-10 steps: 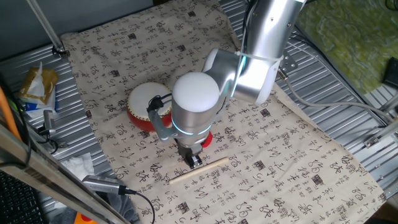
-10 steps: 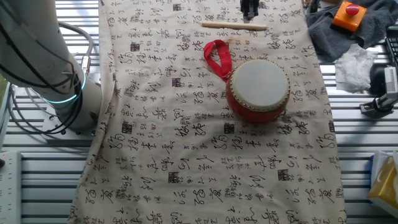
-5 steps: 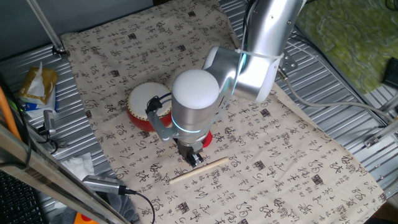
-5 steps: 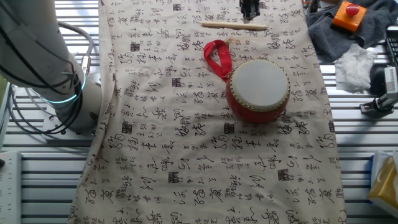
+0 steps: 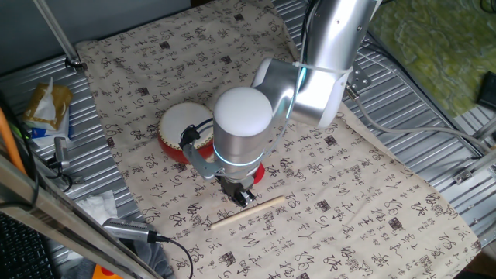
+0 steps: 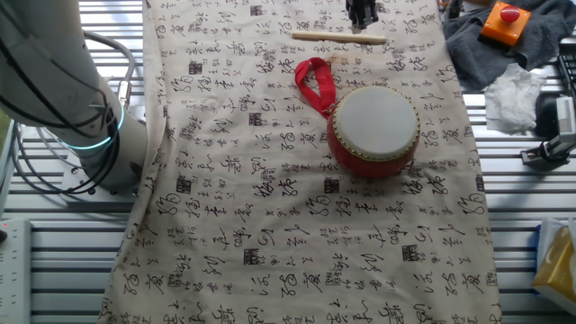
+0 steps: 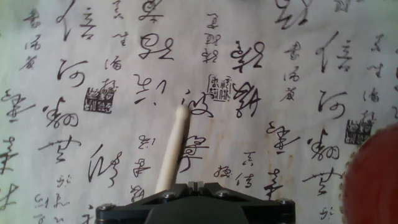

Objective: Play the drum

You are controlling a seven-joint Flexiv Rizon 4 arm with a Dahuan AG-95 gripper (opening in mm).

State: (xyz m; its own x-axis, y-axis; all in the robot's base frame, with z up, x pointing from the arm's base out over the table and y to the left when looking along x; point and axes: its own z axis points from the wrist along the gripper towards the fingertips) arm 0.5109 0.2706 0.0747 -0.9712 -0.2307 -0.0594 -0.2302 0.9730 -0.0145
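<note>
Right now the tool [image 5: 242, 198] is down low over the pale wooden stick [image 5: 248, 211], which lies flat on the calligraphy-print cloth [image 5: 372, 201] covering the counter. Its fingers are pinched shut. From the hand view the stick [image 7: 172, 149] runs toward 12 o'clock. In the other fixed view the drum [image 6: 373, 130] sits upright at the stick's 5 o'clock, well apart, red ribbon [image 6: 315, 83] trailing at 10 o'clock.

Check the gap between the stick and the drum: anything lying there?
Only the red ribbon loop, plus printed cloth, separates stick from drum, seen in the other fixed view.
</note>
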